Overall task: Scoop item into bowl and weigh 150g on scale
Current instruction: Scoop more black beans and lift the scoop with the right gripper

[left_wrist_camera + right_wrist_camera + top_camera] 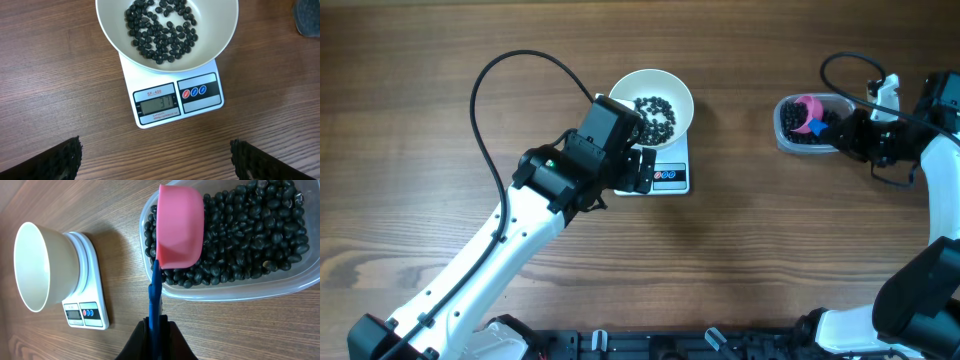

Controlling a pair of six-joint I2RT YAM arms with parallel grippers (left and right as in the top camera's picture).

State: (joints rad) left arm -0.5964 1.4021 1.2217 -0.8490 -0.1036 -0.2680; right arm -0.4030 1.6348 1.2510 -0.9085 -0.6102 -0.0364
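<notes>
Scale (172, 117) under splayed left end effector (155, 161); right end effector (155, 329) pinches scoop handle (154, 292).

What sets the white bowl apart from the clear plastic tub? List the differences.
The white bowl is round and opaque; the clear tub is rounded-rectangular and see-through. The bowl sits on the scale; the tub sits on the table. The bowl holds a thin scatter of black beans; the tub holds a dense heap, with the pink scoop over it. Both hold the same black beans.
</notes>
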